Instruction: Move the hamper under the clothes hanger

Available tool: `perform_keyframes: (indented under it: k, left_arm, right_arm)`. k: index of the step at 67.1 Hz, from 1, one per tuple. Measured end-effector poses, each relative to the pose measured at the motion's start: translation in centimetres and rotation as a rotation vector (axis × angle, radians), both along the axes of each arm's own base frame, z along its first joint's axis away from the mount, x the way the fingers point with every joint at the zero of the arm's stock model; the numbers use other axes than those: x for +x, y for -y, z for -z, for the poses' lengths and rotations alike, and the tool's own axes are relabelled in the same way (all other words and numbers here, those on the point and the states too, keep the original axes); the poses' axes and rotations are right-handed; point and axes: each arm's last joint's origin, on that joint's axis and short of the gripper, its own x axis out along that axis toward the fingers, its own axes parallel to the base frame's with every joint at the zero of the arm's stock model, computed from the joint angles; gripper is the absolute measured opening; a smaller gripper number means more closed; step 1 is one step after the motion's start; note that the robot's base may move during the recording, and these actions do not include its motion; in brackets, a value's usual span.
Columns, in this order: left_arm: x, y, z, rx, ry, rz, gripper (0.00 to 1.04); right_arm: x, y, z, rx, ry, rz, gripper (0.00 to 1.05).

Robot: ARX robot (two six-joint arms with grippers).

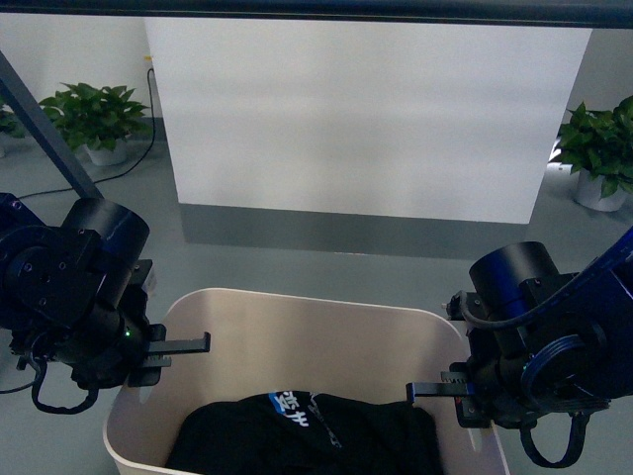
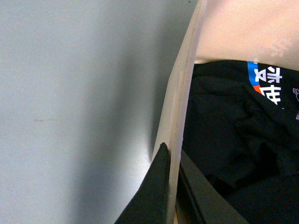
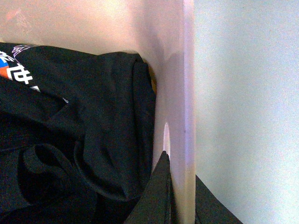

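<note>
The beige hamper (image 1: 297,302) stands low in the middle of the front view with a black printed garment (image 1: 316,435) lying inside. My left gripper (image 1: 163,356) is shut on its left wall, and my right gripper (image 1: 450,391) is shut on its right wall. In the left wrist view the hamper's wall (image 2: 180,107) runs between the two fingers of the gripper (image 2: 173,158). The right wrist view shows the same pinch, gripper (image 3: 180,170) on the wall (image 3: 187,93). The clothes hanger's dark bar (image 1: 396,10) crosses the top of the front view, with a slanted leg (image 1: 45,124) at the left.
A large white panel (image 1: 366,119) stands on the grey floor beyond the hamper. Potted plants sit at the far left (image 1: 94,119) and far right (image 1: 598,148). A dark cable (image 1: 40,190) trails over the floor at the left.
</note>
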Motion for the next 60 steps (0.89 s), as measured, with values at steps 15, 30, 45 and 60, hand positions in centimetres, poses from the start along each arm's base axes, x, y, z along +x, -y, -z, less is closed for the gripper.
perform_keyframes:
  k: [15,30,45,60]
  left_arm:
    - [0.4,-0.2,1.1,0.018,-0.026,-0.009,0.04]
    - [0.4,-0.3,1.7,0.022,-0.041,-0.010,0.04]
    - [0.5,-0.3,1.8,0.021,-0.043,-0.009,0.04]
    - [0.5,-0.4,1.9,0.001,-0.055,-0.031,0.25]
  right_arm:
    - [0.2,-0.2,0.7,-0.006,-0.008,-0.003,0.03]
    - [0.1,-0.2,1.5,-0.008,-0.023,-0.003,0.03]
    - [0.2,-0.2,1.6,-0.007,-0.018,-0.002,0.03]
    - [0.2,-0.1,1.7,-0.015,-0.017,-0.011,0.18]
